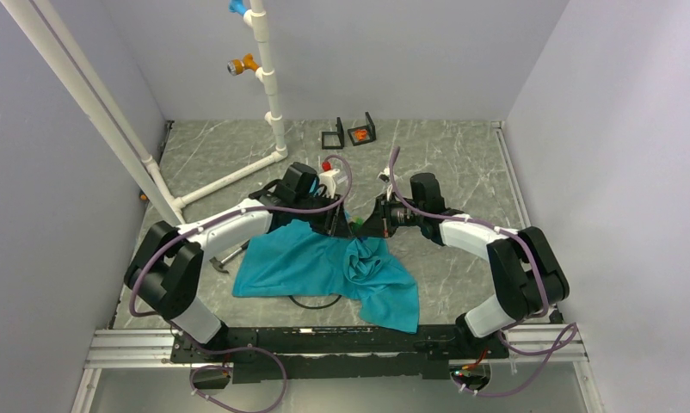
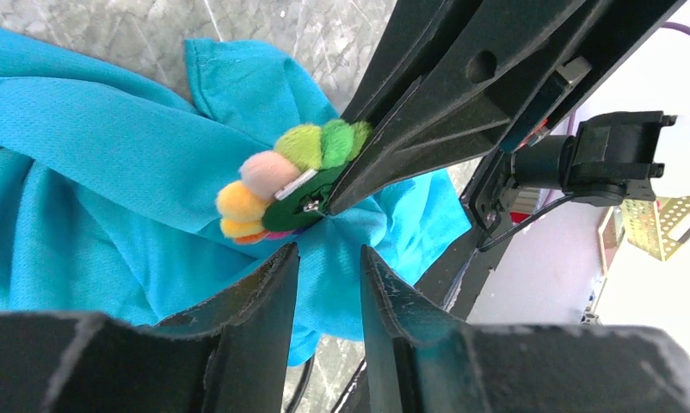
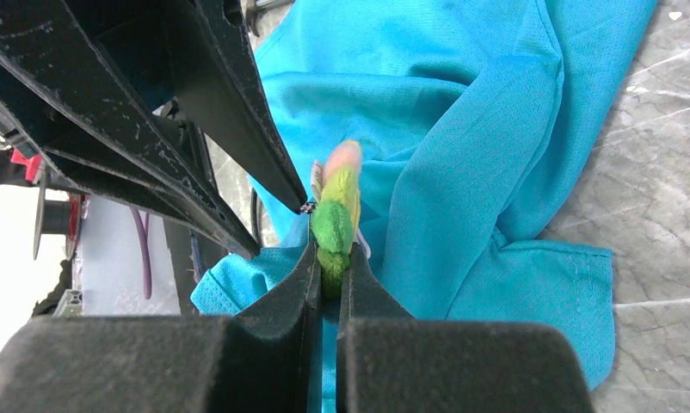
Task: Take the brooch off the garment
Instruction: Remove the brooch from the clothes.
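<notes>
Brooch between right jaws

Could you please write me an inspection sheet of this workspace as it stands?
Surface: grey marbled table, no spills seen.
Job's things: pompom brooch against a raised fold of the teal T-shirt.
Clutter: two small black stands at the back.
Claws: right claw shut on the brooch; left claw open, tips by the cloth under it.
Cables: purple cables along both arms; black cable loop at the T-shirt's near hem.
Surroundings: white pipe frame, pale walls.
</notes>
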Controlling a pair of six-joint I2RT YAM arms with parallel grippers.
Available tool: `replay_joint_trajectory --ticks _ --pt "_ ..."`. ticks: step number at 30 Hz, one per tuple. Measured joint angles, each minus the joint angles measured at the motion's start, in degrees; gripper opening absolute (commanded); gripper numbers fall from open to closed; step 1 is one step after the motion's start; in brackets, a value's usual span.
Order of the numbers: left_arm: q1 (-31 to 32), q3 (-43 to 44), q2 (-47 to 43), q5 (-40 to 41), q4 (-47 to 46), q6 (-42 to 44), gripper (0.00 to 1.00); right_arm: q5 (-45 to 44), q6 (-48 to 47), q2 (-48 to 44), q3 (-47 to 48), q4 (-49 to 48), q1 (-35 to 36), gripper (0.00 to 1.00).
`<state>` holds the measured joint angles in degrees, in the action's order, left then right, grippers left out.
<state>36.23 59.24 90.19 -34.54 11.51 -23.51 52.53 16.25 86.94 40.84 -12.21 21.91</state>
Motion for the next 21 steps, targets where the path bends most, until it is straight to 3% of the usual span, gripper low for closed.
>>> replay_joint_trajectory --ticks 6,12,21 --pt "0.98 2.14 2.08 0.44 -0.07 -2.49 0.28 -0.02 0.09 -0.31 -0.2 -0.39 0.5 0.0" --pt "0.87 4.48 4.5 1.84 0.81 -4.68 0.0 -1.84 -0.87 -1.07 -0.31 -0.33 0.79 0.0" --pt "0.46 4.48 4.57 2.69 0.59 -6.08 0.0 -2.75 -2.86 -1.36 -0.31 -0.04 0.96 0.0"
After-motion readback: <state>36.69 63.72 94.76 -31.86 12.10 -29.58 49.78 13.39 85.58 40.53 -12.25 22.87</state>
